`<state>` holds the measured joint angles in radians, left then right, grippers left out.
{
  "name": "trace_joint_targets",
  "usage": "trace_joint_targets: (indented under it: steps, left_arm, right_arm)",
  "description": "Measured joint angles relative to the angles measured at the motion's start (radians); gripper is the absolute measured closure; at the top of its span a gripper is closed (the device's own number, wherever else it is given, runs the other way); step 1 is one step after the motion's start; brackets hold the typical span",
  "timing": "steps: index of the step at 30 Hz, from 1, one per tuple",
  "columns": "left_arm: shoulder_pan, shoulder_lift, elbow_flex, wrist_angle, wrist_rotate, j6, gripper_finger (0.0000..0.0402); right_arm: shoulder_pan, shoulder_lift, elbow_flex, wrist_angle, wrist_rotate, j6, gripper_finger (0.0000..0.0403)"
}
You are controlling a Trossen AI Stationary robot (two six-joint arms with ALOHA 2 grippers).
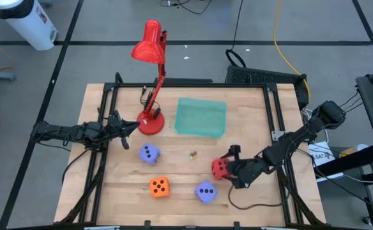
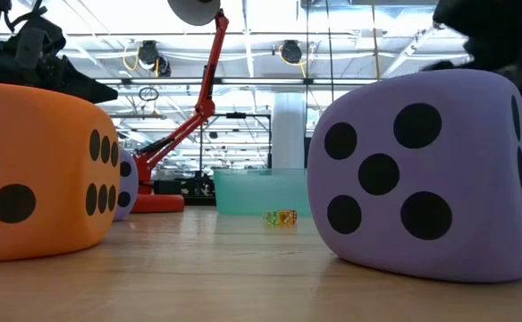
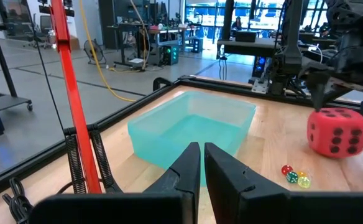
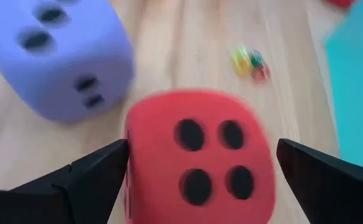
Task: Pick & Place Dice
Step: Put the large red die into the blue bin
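The red die (image 4: 197, 158) is over the wooden table (image 1: 180, 179) between the fingers of the right gripper (image 1: 228, 167), whose jaws stand wide, one on each side; contact cannot be told. Just ahead of those jaws lie a few tiny coloured dice (image 4: 250, 62), with a purple-blue die (image 4: 57, 53) beyond to one side and the teal tray (image 1: 200, 117) to the other. The orange die (image 1: 159, 186) and second purple-blue die (image 1: 205, 191) are nearby. The left gripper (image 3: 201, 163), jaws nearly closed and empty, hangs beside the red lamp (image 1: 151, 118), facing the tray.
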<state>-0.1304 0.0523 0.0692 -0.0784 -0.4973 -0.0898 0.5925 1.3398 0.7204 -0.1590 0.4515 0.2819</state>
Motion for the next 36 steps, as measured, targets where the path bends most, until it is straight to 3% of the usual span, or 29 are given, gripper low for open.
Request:
trace_joint_targets:
  steps: [4,9,12,19,23,27,36]
  left_arm:
    - [0.0,0.0,0.0,0.0,0.0,0.0,0.0371]
    - [0.0,0.0,0.0,0.0,0.0,0.006,0.0371]
    - [0.0,0.0,0.0,0.0,0.0,0.006,0.0371]
    - [0.0,0.0,0.0,-0.001,0.0,0.005,0.0371]
    - [0.0,0.0,0.0,-0.001,0.0,0.006,0.0371]
    - [0.0,0.0,0.0,-0.001,0.0,0.008,0.0371]
    - [0.0,0.0,0.0,-0.001,0.0,0.004,0.0371]
  right_arm:
    - [-0.002,0.0,0.003,0.082,0.011,-0.114,0.0003]
    - [-0.017,-0.001,0.058,0.021,-0.04,-0.172,0.0003]
    - [-0.055,-0.001,0.099,-0.023,-0.112,-0.142,0.0003]
    - [-0.128,-0.002,0.117,-0.032,-0.098,0.061,0.0003]
    - [-0.096,-0.002,0.118,-0.043,-0.198,-0.016,0.0003]
    - [-0.056,-0.002,0.118,-0.041,-0.189,-0.068,0.0003]
    - [-0.052,-0.003,0.119,-0.066,-0.092,0.069,0.0003]
